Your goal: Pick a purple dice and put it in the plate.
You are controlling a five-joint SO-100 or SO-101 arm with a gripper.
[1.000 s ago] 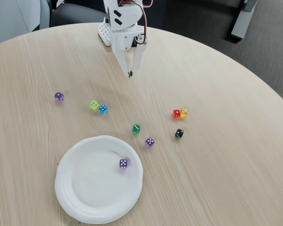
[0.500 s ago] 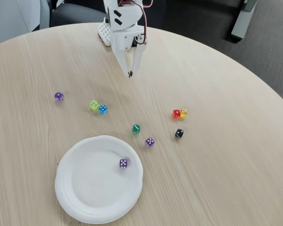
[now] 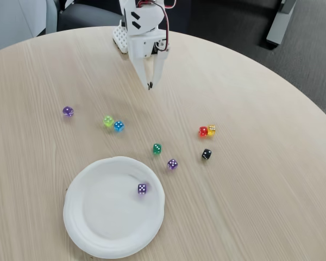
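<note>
A light-purple dice (image 3: 142, 188) with white pips lies inside the white paper plate (image 3: 98, 217), near its right rim. An identical purple twin (image 3: 173, 164) rests on the table just right of the plate. My gripper (image 3: 150, 85) hangs at the back of the table, far from both, its white fingers pointing down and shut with nothing between them.
On the round wooden table lie a darker round purple die (image 3: 68, 111), a lime die (image 3: 108, 120), a blue die (image 3: 119, 126), a green die (image 3: 157, 148), red (image 3: 203, 131) and yellow (image 3: 211, 129) dice touching, and a black die (image 3: 206, 154).
</note>
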